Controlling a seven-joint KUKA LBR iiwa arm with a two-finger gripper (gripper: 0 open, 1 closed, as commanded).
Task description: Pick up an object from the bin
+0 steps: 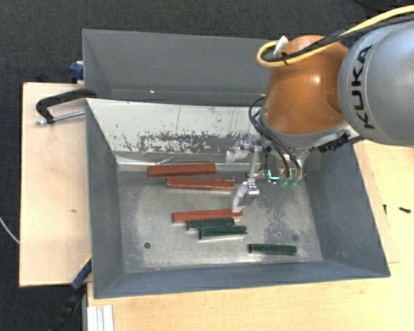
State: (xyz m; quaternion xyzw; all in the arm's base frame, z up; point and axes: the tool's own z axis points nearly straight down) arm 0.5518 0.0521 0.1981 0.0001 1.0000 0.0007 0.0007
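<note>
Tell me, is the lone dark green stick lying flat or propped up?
Flat: the dark green stick lies full-length on the bin floor, touching nothing.

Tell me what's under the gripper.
The gripper is over the right end of the lowest red stick. Whether they touch is hidden, as is the bin floor behind it.

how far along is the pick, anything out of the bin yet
Done: the gripper is low inside the bin, by the right end of the lowest red-brown bar. In hand: the approach; no bar looks lifted. Left: grasp one and raise it out; the dark green bars lie flat nearby.
</note>
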